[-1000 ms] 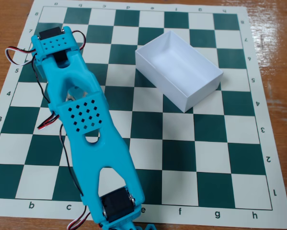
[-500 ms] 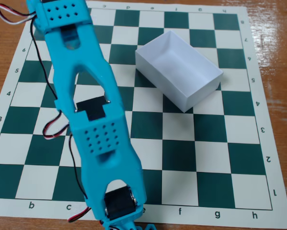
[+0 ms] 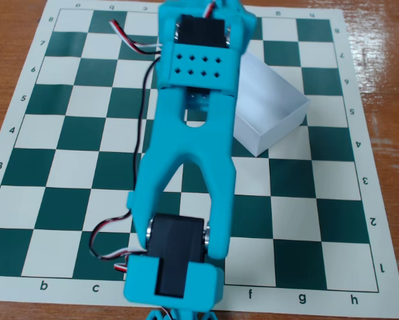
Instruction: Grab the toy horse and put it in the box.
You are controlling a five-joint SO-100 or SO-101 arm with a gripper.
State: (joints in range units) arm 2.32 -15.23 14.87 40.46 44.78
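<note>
In the fixed view, a turquoise arm (image 3: 192, 167) ran up the middle of the frame from the bottom edge to the top, lying over a green-and-white chessboard mat (image 3: 66, 167) spread on a wooden table (image 3: 386, 60). Black servo blocks sat in the arm near the bottom centre and at the top, and red, white and black wires (image 3: 142, 120) looped along its left side. The box (image 3: 272, 107), white and shallow, lay on the mat right of centre in the upper half, turned at an angle, its left part hidden behind the arm. The gripper was not visible, so whether its jaws were released or clenched could not be told. The toy horse could not be seen anywhere in the frame.
</note>
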